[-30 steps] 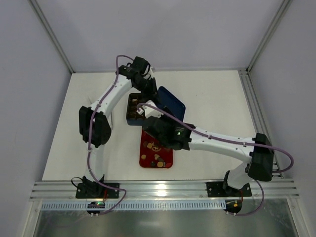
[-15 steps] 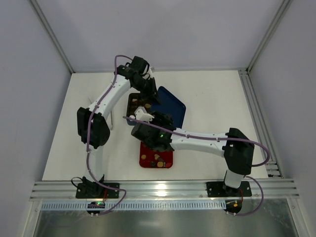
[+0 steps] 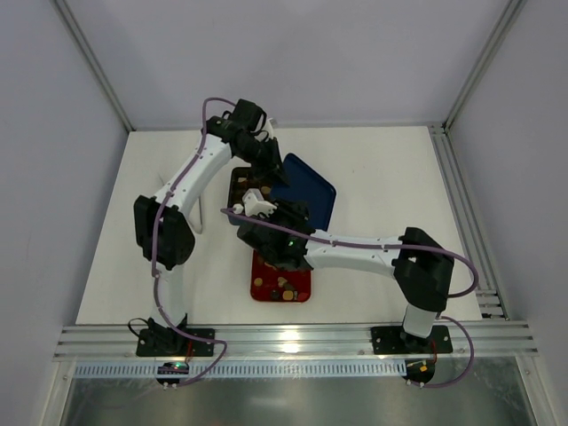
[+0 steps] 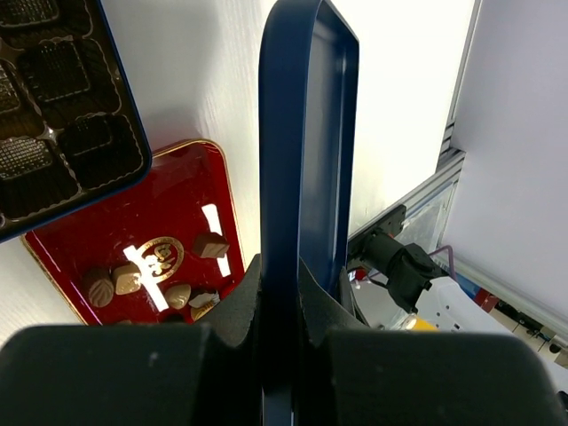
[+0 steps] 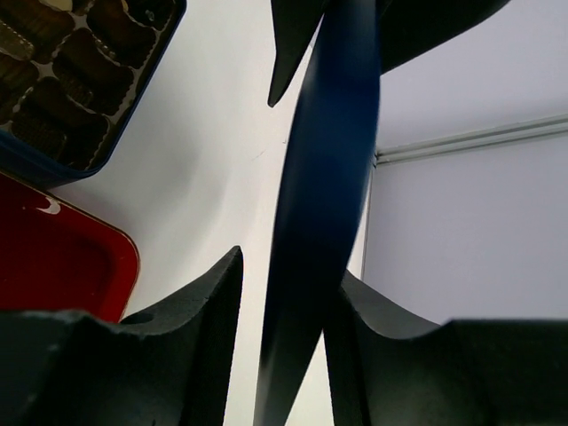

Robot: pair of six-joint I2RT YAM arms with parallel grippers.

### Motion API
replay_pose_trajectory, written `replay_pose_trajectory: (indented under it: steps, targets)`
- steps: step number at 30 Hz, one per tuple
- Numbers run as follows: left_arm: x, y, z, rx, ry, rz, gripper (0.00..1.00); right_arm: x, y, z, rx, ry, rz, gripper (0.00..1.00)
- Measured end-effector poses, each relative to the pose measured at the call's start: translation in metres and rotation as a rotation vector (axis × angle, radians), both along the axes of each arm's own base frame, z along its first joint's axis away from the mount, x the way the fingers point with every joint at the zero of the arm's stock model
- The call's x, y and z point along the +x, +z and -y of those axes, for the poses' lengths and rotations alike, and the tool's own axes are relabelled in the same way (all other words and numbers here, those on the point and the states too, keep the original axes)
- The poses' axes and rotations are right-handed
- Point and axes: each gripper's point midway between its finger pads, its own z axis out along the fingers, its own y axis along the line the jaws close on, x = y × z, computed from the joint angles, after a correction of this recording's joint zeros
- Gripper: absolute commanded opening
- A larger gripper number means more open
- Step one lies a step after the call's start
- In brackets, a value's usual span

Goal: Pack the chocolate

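The chocolate (image 4: 210, 244) is found as loose pieces on the red tray (image 4: 98, 226), with some already packed. The gridded box (image 4: 62, 89) is seen just beyond the tray's far edge; some of its cells are seen to be empty. The blue lid (image 4: 306, 133) is held on edge beyond the tray's far right corner. It is pinched at its rim by the left gripper (image 4: 280, 275). It is straddled by the right gripper (image 5: 293, 266), and a gap shows at one finger, so no clamp is judged made there. A lid transfer is judged to be in hand. The right grip should be made firm before the left is released, since a rim pinch is liable to pivot.
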Motion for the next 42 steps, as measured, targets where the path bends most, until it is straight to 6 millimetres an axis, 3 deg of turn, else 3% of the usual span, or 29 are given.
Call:
replay_pose_trajectory:
  steps: [3, 8, 11, 12, 15, 18, 24, 29, 34, 38, 42]
  targets:
    - [-0.001, 0.002, 0.000, -0.006, -0.002, -0.001, 0.00, 0.003, -0.002, 0.003, -0.025, -0.008, 0.005, 0.33]
    - [-0.002, 0.003, -0.001, -0.010, -0.008, 0.003, 0.05, 0.007, 0.002, 0.008, -0.026, -0.034, 0.037, 0.06]
    - [0.000, 0.006, -0.001, -0.027, -0.009, 0.007, 0.27, 0.009, 0.004, 0.006, -0.015, -0.033, 0.047, 0.04]
    - [0.000, 0.007, -0.002, -0.030, -0.008, 0.010, 0.43, 0.010, 0.005, 0.006, -0.019, -0.031, 0.049, 0.04]
    - [-0.002, 0.012, -0.002, -0.035, -0.009, 0.016, 0.69, 0.010, 0.006, 0.005, -0.031, -0.027, 0.051, 0.04]
    - [0.000, 0.015, -0.004, -0.034, 0.000, 0.024, 0.82, 0.010, 0.008, 0.005, -0.046, -0.024, 0.050, 0.04]
    - [0.029, 0.032, -0.025, -0.019, 0.091, 0.103, 0.86, 0.008, 0.008, 0.005, -0.050, -0.003, 0.004, 0.04]
    - [0.079, 0.059, -0.082, 0.011, 0.297, 0.215, 0.85, 0.003, 0.027, -0.008, 0.073, 0.058, -0.084, 0.04]
    - [0.114, 0.086, -0.172, 0.059, 0.556, 0.313, 0.84, 0.007, 0.053, -0.030, 0.355, 0.161, -0.242, 0.04]
    - [0.104, 0.116, -0.223, 0.100, 0.685, 0.411, 0.84, 0.036, 0.066, -0.035, 0.714, 0.209, -0.413, 0.04]
    - [0.084, 0.146, -0.235, 0.114, 0.709, 0.508, 0.85, 0.066, 0.073, -0.040, 1.069, 0.247, -0.566, 0.04]
